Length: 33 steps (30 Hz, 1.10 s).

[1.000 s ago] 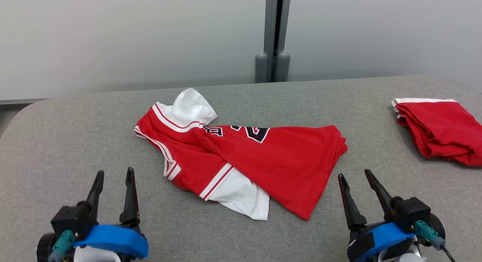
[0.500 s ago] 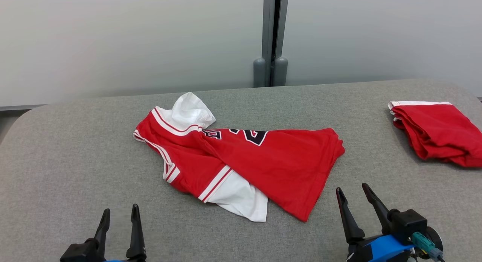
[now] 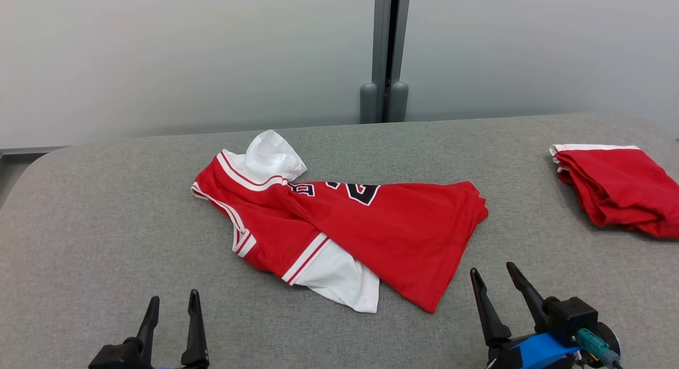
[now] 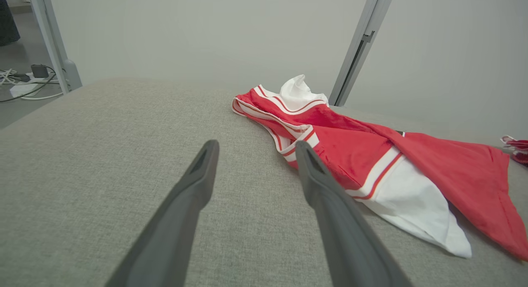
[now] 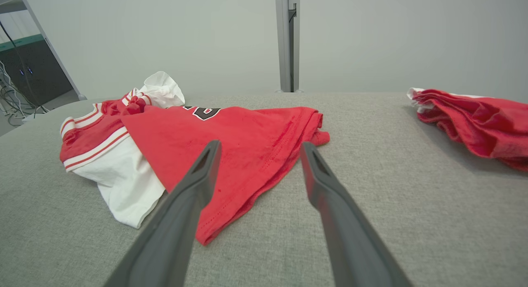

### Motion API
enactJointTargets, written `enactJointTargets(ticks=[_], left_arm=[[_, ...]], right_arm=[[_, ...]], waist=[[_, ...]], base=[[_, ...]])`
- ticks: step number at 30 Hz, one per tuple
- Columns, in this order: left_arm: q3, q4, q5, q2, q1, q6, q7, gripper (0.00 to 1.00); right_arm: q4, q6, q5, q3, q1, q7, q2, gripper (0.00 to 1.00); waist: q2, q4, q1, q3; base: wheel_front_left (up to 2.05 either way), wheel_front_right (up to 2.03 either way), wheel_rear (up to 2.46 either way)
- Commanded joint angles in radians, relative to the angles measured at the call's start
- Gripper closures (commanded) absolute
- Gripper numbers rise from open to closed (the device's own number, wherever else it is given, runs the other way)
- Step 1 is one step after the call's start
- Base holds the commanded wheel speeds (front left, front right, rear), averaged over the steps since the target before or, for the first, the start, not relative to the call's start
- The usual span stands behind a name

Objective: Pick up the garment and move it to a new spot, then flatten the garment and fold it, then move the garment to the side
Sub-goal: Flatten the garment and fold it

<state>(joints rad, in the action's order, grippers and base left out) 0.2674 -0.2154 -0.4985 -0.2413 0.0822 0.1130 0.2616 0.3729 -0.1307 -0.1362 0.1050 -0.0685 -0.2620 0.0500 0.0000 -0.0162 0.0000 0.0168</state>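
At the centre of the grey worktop (image 3: 106, 210) the red-and-white basketball jersey (image 3: 339, 226) lay crumpled and untouched, the pick-up apparently not begun. The left gripper (image 3: 175, 297) at seven o'clock and the right gripper (image 3: 491, 268) at five hung empty, fingers apart; the next move likely called for reaching forward to pinch its near edges.

print: black shapes (image 3: 351, 191) with white edges are sitting on the red jersey (image 3: 403, 231), by its top fold
reading: a fold is hiding part of them, so no clear word or number is showing
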Motion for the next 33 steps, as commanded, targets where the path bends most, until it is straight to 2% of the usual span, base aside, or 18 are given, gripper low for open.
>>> enactJointTargets(ticks=[1, 21, 26, 33], left_arm=[[-0.010, -0.002, 0.009, 0.004, 0.007, -0.006, 0.005, 0.00], [-0.029, 0.006, 0.046, 0.020, -0.052, -0.046, 0.002, 0.00], [0.002, 0.001, 0.098, -0.015, -0.200, -0.062, -0.049, 0.00], [0.074, -0.136, 0.161, -0.023, -0.551, -0.105, -0.239, 0.00]], right_arm=[[0.003, 0.000, -0.003, -0.002, 0.000, -0.004, 0.001, 0.00], [-0.012, 0.000, 0.012, -0.022, -0.046, -0.004, 0.001, 0.00], [-0.024, 0.000, 0.016, -0.022, -0.068, -0.004, 0.001, 0.00], [-0.055, 0.000, 0.028, -0.018, -0.116, -0.004, 0.001, 0.00]], waist=[[0.0000, 0.002, 0.0000, 0.001], [0.0000, 0.021, 0.0000, 0.058], [0.0000, 0.010, 0.0000, 0.090], [0.0000, -0.047, 0.0000, 0.186]], base=[[0.00, 0.00, 0.00], [0.00, 0.00, 0.00], [0.00, 0.00, 0.00], [0.00, 0.00, 0.00]])
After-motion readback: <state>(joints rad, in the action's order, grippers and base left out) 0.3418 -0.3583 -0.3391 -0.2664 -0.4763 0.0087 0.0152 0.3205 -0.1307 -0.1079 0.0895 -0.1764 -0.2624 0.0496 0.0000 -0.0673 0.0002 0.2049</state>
